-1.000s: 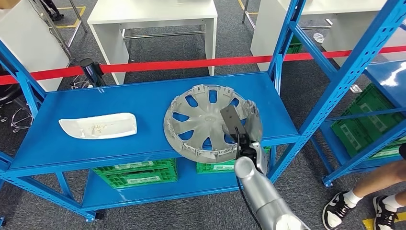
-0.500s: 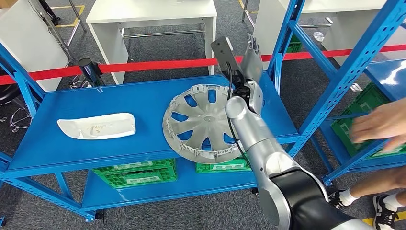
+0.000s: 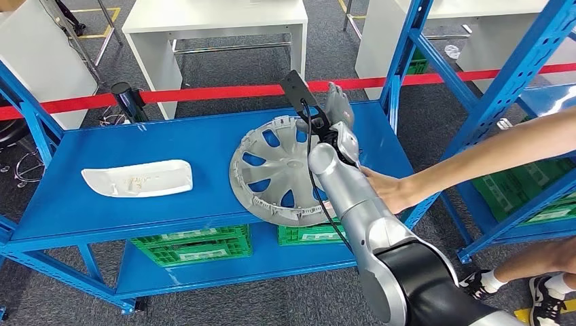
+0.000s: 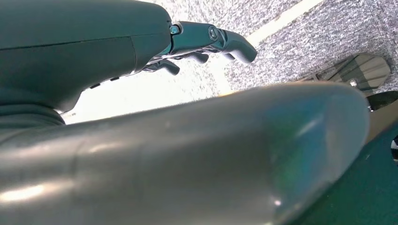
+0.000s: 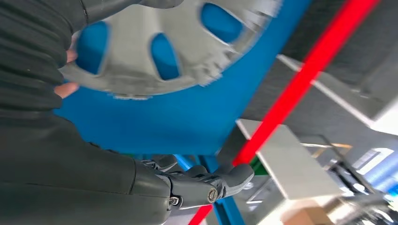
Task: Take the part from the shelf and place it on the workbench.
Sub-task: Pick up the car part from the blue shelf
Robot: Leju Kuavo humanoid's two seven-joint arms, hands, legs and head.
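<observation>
Silver plastic hubcap with spoke cut-outs (image 3: 284, 170) lies overhanging the blue metal shelf's (image 3: 170, 136) front edge, a person's hand (image 3: 384, 190) at its rim. Probably light, stiff, slick; best gripped through a cut-out or at the rim. Right hand (image 3: 334, 105) hovers over it, empty, fingers apart; left hand (image 4: 206, 42) likewise empty.

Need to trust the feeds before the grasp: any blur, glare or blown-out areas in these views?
Head view: evenly lit and sharp, with some glare on the far-right blue metal shelf. Left wrist view: overexposed white patch behind the left robot hand, with a blurred dark body part close up. Right wrist view: round silver plastic hubcap slightly soft, with the background washed out.
</observation>
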